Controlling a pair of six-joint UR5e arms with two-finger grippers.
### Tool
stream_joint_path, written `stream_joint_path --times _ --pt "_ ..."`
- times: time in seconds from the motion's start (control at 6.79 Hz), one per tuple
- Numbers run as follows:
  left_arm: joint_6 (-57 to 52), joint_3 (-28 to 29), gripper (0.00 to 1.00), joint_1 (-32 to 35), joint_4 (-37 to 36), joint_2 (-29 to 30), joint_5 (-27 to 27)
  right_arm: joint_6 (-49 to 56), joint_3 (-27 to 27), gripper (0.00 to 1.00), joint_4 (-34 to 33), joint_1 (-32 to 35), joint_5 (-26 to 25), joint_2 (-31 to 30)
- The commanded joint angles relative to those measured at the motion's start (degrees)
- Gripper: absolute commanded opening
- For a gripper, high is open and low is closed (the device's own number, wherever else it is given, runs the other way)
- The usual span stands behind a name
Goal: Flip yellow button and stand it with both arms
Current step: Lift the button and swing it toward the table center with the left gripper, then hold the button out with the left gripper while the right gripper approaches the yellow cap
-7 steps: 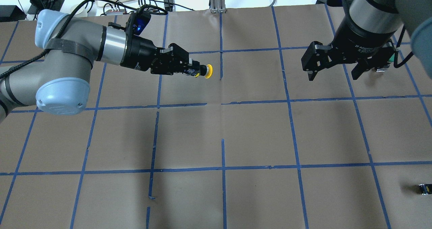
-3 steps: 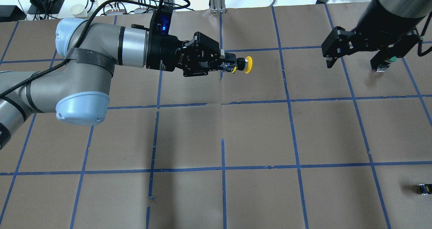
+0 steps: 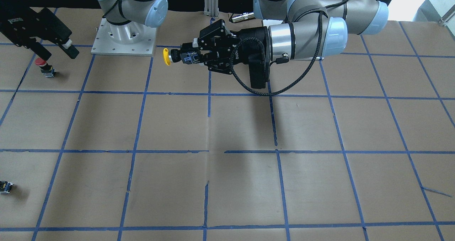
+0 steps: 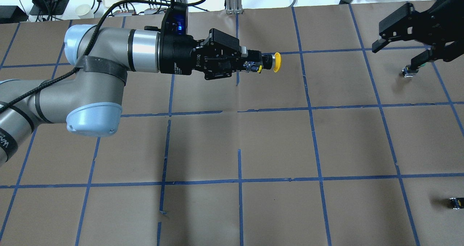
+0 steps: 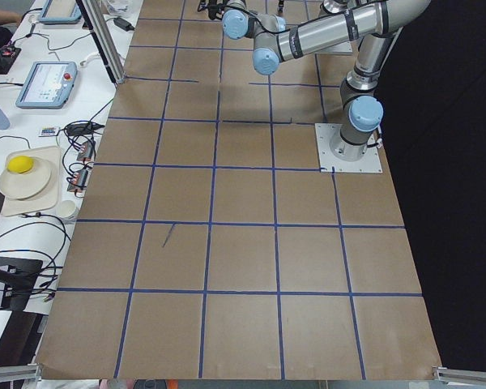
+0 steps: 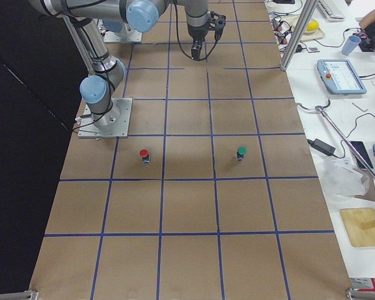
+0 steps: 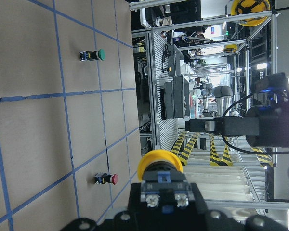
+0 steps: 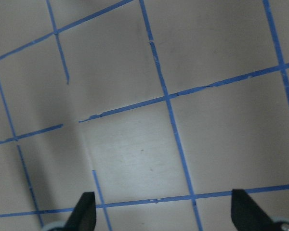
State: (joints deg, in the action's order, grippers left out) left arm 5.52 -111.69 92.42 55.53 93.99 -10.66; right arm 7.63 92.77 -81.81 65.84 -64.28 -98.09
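Note:
My left gripper [image 4: 252, 65] is shut on the yellow button's grey-black switch block. It holds the yellow button [image 4: 276, 62] level, high above the table, with the cap pointing toward my right arm. The button also shows in the front view [image 3: 166, 56] and in the left wrist view [image 7: 158, 163]. My right gripper [image 4: 395, 55] is open and empty at the far right, well apart from the yellow button. It also shows in the front view [image 3: 57, 52], and its fingertips [image 8: 86, 211] are spread wide over bare table.
A red-capped button [image 3: 42, 65] and a green-capped button [image 6: 241, 152] stand on the table near my right gripper. The red-capped button's small dark switch block [image 4: 455, 202] lies at the right edge. The table [image 4: 275, 144] is brown paper with a blue tape grid.
My left gripper has carried the yellow button to the right, past the table's centre line. My right gripper has pulled back toward the upper right edge, still open.

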Motion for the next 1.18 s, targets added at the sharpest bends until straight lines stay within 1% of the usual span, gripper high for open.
stream_joint_path --times 0.0,0.15,0.29,0.44,0.59,0.74,1.03 --pt "2.6 0.7 0.02 0.1 0.5 0.3 3.2 7.2 2.6 0.99 10.7 -9.4 20.0 0.0" --pt "5.8 0.8 0.02 0.1 0.5 0.3 3.5 7.6 4.7 0.99 13.4 -9.4 24.5 -0.4" --pt "10.3 1.0 0.02 0.1 1.4 -0.5 6.3 7.4 5.6 0.99 18.0 -8.4 30.1 -1.5" --pt "12.2 1.9 0.02 0.3 4.7 -0.5 7.5 6.7 6.4 0.99 23.3 -4.7 33.0 -1.2" --pt "12.4 2.1 0.02 0.3 6.1 0.0 8.6 3.5 7.3 0.99 27.3 -0.6 42.4 -0.4" --pt "13.0 2.2 0.02 0.4 6.2 -0.5 8.6 1.1 8.8 0.99 29.1 0.2 47.4 -0.3" --pt "12.9 3.0 0.02 0.4 5.9 -0.3 8.6 3.1 9.4 0.99 27.2 0.5 47.6 0.0"
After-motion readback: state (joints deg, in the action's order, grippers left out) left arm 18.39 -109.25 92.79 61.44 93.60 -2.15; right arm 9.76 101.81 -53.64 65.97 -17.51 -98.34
